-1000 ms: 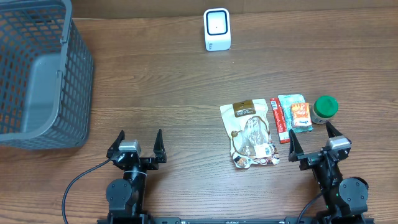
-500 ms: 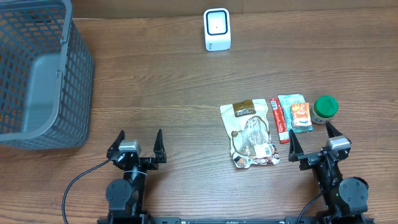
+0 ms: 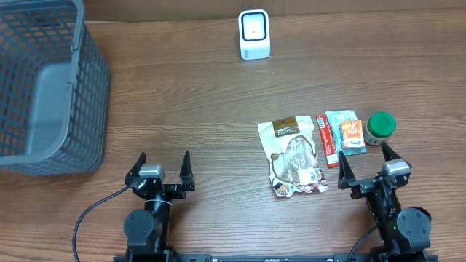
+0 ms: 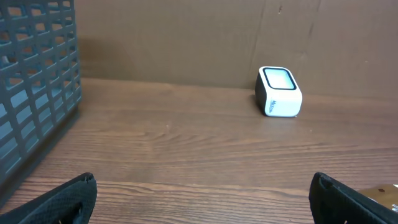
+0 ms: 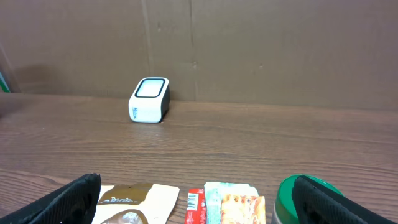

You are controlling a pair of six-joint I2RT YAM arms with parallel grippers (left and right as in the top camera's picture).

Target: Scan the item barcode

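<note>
Overhead view: five small goods lie grouped right of centre on the brown wooden tabletop [image 3: 182, 94], just beyond the right pincer [image 3: 363, 154].
Likely item: the flat tan-and-clear plastic snack pouch [image 3: 291, 156], largest and leftmost of the group. The task does not say which item is meant.
Handling: probably light, soft and crinkly, with a slick film skin. It would sag if lifted by one corner, and its contents look loose enough to shift.
Where to hold: it lies flat, so a pinch across a sealed end or a side edge looks better than pressing down on the bulging middle.
Writing: a brown band with pale lettering crosses the pouch's far end, and a white patch sits at its near right corner. That patch may be the barcode, but neither can be read.
Neighbours: a thin red sachet stick [image 3: 328, 140] lies just beside the pouch. Right of it is a teal foil packet [image 3: 339, 118] with an orange packet [image 3: 352, 135] lying on it, then a round green-lidded jar [image 3: 381, 125].
Scanner: the small white box scanner [image 3: 254, 34] stands at far centre, well apart from the goods, with a dark-rimmed window. The dark print on its side is too small to read.
Right pincer: spread wide and holding nothing.
Left pincer [image 3: 163, 157]: spread wide and holding nothing, at near left, well apart from the goods.
Basket: a grey plastic mesh basket [image 3: 91, 94] stands at far left.
</note>
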